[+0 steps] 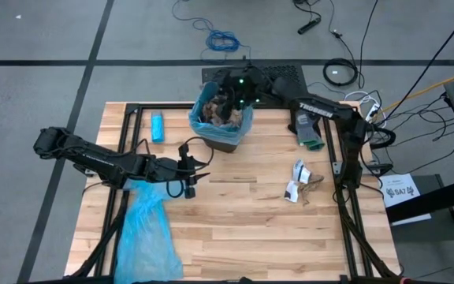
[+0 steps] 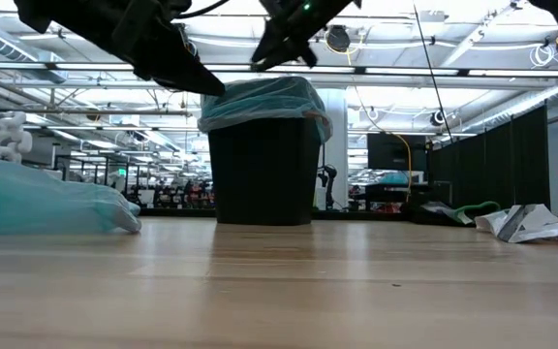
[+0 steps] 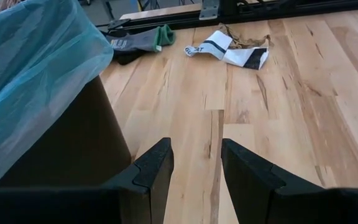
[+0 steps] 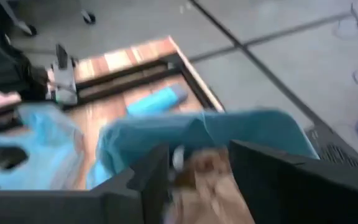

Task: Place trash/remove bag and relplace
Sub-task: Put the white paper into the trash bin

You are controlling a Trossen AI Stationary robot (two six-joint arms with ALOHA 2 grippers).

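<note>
Several light, crumpled trash (image 1: 299,183) scraps lie on my counter (image 1: 235,229); I'd pinch their ridges. Right tool (image 1: 228,88) partly open over bin (image 1: 225,136); left tool (image 1: 189,170) partly open, empty.

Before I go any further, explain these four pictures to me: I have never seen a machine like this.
It is a robot with two dark arms at a wooden table. One picture looks straight down, one looks level across the tabletop, and two come from cameras on the wrists. The right gripper hangs open over the bin, which has a blue liner and trash inside; brown paper lies just below its fingers. The left gripper waits open and empty beside the bin. Also on the table: a spare blue bag, a small blue object, a glove and more scraps.
</note>
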